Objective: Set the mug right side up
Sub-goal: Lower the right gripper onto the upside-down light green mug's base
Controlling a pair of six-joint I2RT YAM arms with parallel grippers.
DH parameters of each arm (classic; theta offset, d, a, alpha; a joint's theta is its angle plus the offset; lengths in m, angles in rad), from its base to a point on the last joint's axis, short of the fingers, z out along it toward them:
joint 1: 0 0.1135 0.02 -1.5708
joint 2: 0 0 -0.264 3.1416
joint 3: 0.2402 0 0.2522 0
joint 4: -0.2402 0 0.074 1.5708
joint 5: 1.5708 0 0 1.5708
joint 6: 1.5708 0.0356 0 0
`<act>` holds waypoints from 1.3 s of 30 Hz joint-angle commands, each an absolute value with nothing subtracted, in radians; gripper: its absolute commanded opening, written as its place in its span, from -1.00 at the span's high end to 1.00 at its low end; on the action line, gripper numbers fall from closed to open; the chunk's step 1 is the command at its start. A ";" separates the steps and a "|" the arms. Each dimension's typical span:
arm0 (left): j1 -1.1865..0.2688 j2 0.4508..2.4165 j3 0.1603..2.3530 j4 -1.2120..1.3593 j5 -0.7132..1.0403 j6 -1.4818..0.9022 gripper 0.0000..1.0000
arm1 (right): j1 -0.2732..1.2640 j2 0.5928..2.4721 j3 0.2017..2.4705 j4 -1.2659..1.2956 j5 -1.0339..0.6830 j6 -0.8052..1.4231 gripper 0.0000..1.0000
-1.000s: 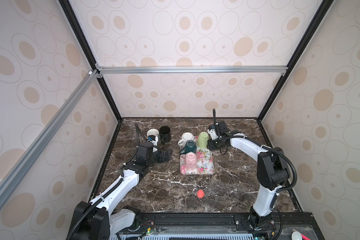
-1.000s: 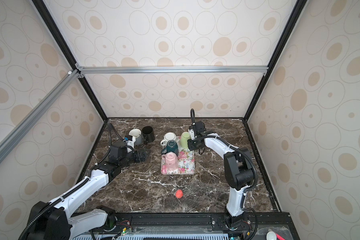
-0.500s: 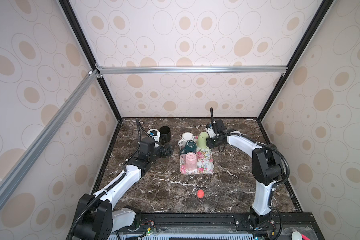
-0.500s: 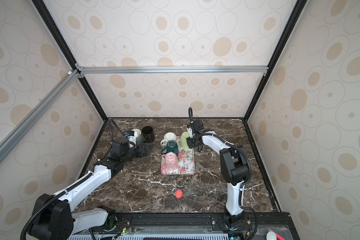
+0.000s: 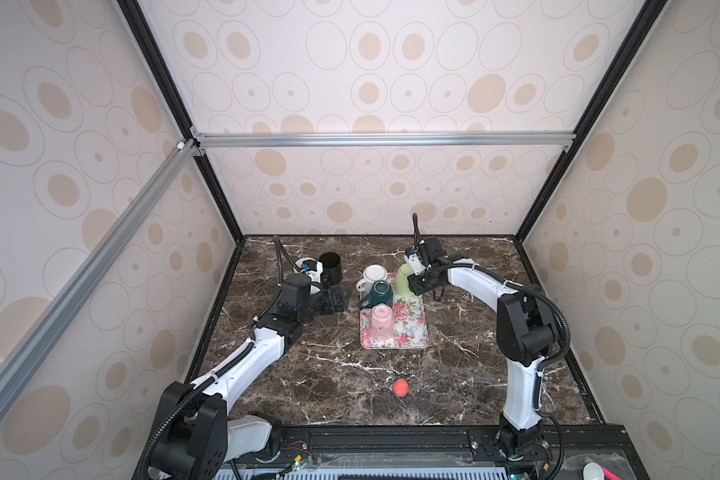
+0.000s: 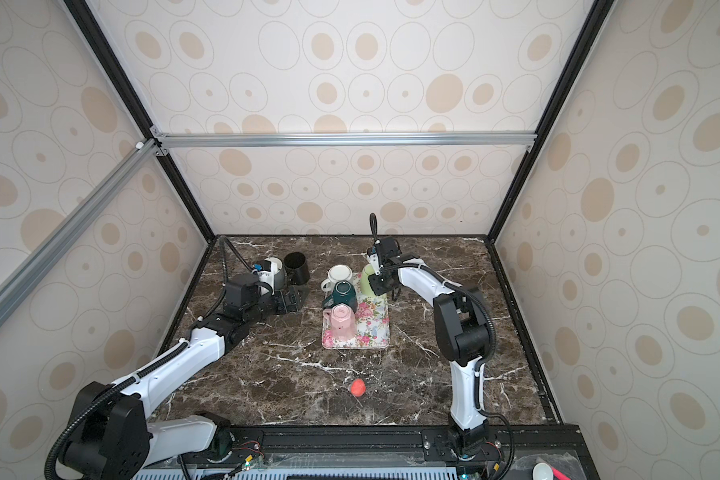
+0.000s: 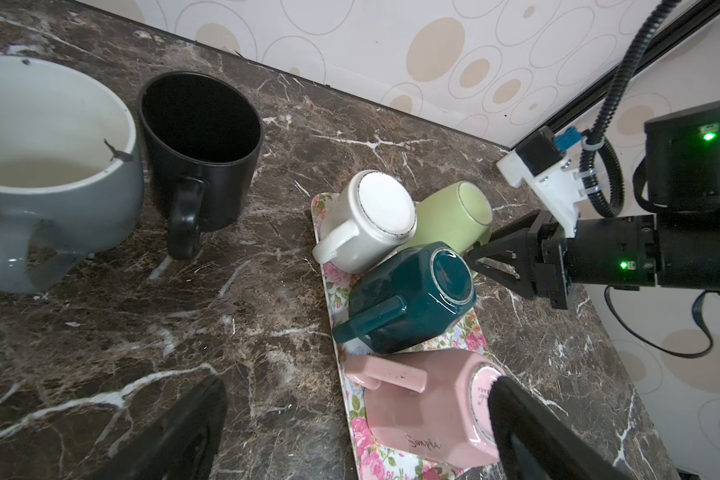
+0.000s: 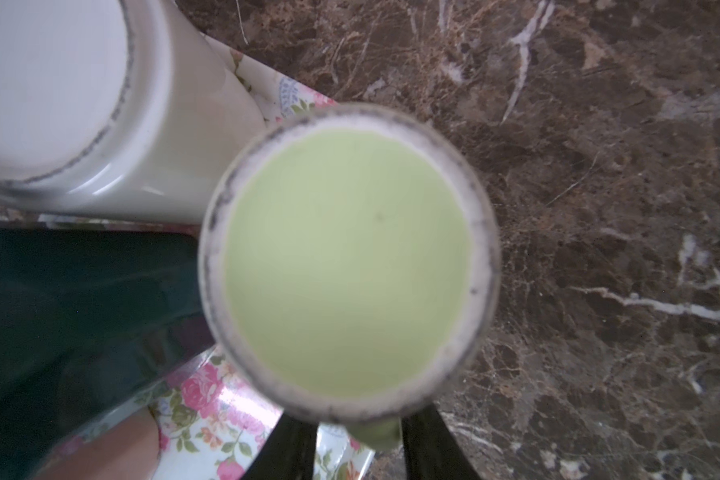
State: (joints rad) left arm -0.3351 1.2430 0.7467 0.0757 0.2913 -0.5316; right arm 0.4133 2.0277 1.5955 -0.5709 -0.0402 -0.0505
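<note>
Right gripper (image 8: pixel 360 432), jaws narrower than before, astride handle (image 8: pixel 376 437) of green mug (image 8: pixel 350 257)

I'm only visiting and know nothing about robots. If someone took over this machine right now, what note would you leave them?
Left gripper: open, empty, beside the floral tray.
Right gripper: jaws astride the green mug handle, a gap on one side, not yet clamped.
Upside down on the tray: green mug, white mug, teal mug, pink mug.
Upright on the table: grey mug, black mug.
Done: handle reached. Left: grip, lift, flip, set upright.
</note>
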 commanded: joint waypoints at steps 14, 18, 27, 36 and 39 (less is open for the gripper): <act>-0.342 1.212 0.749 0.118 0.305 -0.543 -0.96 | 0.471 2.118 1.734 -0.709 0.111 -0.068 0.55; -0.342 1.215 0.744 0.129 0.308 -0.547 -0.96 | 0.473 2.133 1.762 -0.736 0.127 -0.051 0.56; -0.342 1.214 0.742 0.131 0.312 -0.550 -0.96 | 0.475 2.170 1.819 -0.776 0.148 -0.026 0.62; -0.342 1.211 0.742 0.126 0.313 -0.548 -0.96 | 0.474 2.200 1.863 -0.804 0.164 0.002 0.71; -0.342 1.209 0.740 0.126 0.310 -0.547 -0.96 | 0.475 2.203 1.871 -0.808 0.170 0.010 0.76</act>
